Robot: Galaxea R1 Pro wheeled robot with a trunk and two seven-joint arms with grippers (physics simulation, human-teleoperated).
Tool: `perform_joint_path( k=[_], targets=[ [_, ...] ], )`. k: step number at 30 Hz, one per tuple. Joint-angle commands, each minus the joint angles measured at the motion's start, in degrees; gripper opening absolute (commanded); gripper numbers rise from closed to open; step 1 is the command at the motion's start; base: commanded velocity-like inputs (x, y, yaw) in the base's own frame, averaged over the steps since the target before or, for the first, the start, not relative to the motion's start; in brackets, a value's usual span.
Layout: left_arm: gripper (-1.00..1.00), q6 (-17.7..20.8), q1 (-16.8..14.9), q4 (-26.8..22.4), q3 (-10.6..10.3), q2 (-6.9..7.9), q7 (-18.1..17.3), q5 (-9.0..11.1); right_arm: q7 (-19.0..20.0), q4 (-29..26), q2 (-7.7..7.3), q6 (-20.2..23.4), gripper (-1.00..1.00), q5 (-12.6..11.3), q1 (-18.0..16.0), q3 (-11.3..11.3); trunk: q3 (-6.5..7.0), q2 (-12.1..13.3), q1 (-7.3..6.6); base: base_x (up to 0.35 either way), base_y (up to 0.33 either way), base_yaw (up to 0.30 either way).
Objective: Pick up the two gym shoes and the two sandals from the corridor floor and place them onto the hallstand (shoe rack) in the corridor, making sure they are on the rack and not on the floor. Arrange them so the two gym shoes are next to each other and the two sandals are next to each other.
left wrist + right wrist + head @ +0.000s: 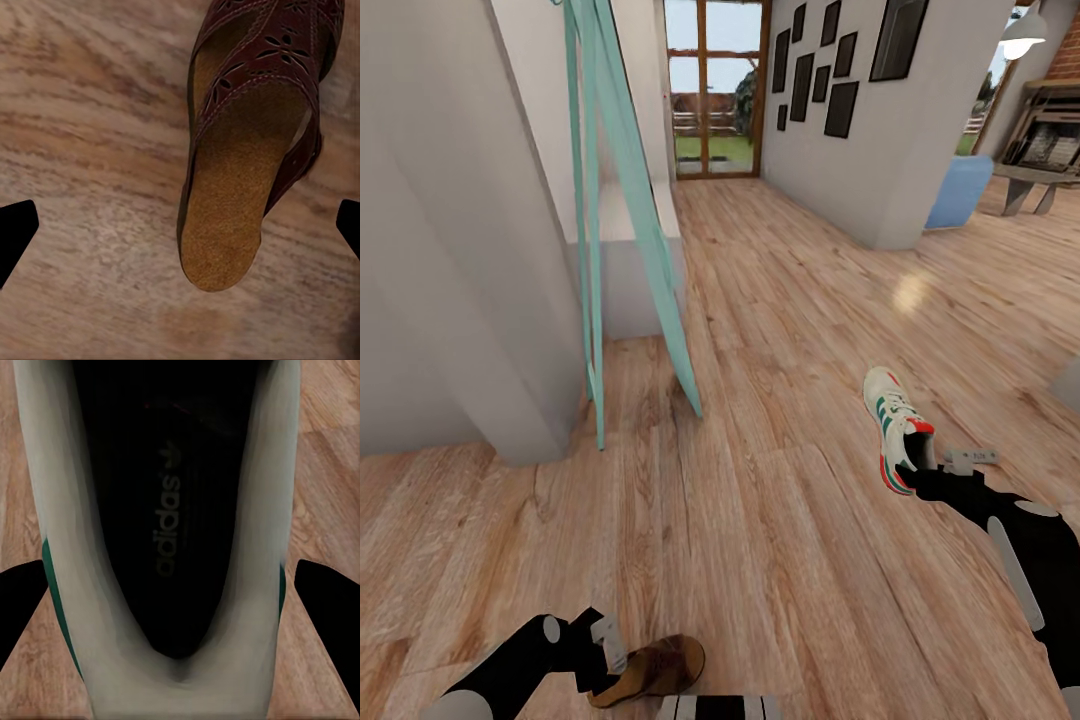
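Both arms were down at the corridor floor, each at a different shoe. The right claw sat at the heel of a gym shoe, which lay on its sole with its toe pointing away from the robot; in the right wrist view the claw's dark fingertips stood spread on either side of the shoe, outside its white walls, with the left tip right against the shoe's side but a thin gap showing at the right tip, so I judged nothing pinched yet. The left claw hung just beside a sandal near the robot's base; from the left wrist camera its fingertips were wide apart, and the sandal lay between them but off toward one side, tan footbed up. To do this well, I thought the right claw should drop until its tips bracketed the heel collar, then close across the narrow heel rather than the wider midfoot. The left needed shifting sideways to centre on the sandal's heel before lowering, or one finger might shove it along the floor. A pale low unit stood behind a teal frame ahead; whether that was the hallstand I could not tell.
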Motion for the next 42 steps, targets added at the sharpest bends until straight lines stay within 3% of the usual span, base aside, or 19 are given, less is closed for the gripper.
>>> perform_joint_path(
  k=[1, 5, 9, 13, 17, 24, 33, 38, 42],
  targets=[
    [1.00, 0.1, 0.0, -0.1, -0.2, 0.02, -0.2, -0.2, 0.0, -0.1, 0.00, 0.4, -1.00, -0.5, 0.0, -0.1, -0.11, 0.0, -0.01, 0.000, 0.000, 0.000],
    [1.00, 0.3, -0.4, -0.3, -0.2, -0.12, -0.1, -0.3, 0.0, -0.1, 0.00, 0.4, -1.00, -0.5, 0.0, -0.5, -0.42, 0.0, -0.01, 0.000, 0.000, 0.000],
    [1.00, 0.8, -0.7, -1.4, -0.3, -0.72, -0.1, -0.5, 0.0, -0.1, 0.00, 0.3, -1.00, -0.5, 0.0, -2.5, -0.56, 0.0, -0.01, 0.000, 0.000, 0.000],
    [1.00, 5.5, -0.7, -3.6, -0.4, -1.14, -0.3, -0.6, 0.1, -0.1, 0.00, 0.3, -1.00, -0.5, 0.0, -3.3, -0.58, 0.0, -0.01, 0.000, 0.000, 0.000],
    [1.00, 7.4, -0.7, -4.3, -0.5, -1.23, -0.3, -0.7, 0.1, -0.1, 0.00, 0.3, -1.00, -0.5, 0.0, -3.5, -0.59, 0.0, -0.01, 0.000, 0.000, 0.000],
    [1.00, 8.0, -0.7, -4.4, -0.5, -1.26, -0.4, -0.7, 0.2, -0.1, 0.04, 0.2, -1.00, -0.6, 0.0, -3.5, -0.59, 0.0, -0.01, 0.000, 0.000, 0.000],
    [1.00, 8.1, -0.7, -4.5, -0.6, -1.69, -0.4, -0.7, 0.1, -0.7, 0.09, 0.2, -1.00, -0.6, 0.0, -3.5, -2.58, -0.1, 0.22, 0.000, 0.000, 0.000],
    [1.00, 8.2, -0.6, -4.4, -0.6, -2.28, -0.4, -0.8, 0.1, -1.3, 0.09, 0.2, -1.00, -0.5, 0.0, -3.5, -2.58, -0.1, 0.22, 0.000, 0.000, 0.000],
    [1.00, 8.8, -0.6, -5.0, -1.2, -1.81, 0.5, -2.1, 0.0, -2.4, 0.13, 0.3, -1.00, 0.2, 0.0, -4.8, -2.58, -0.1, 0.22, 0.000, 0.000, 0.000]
  ],
)
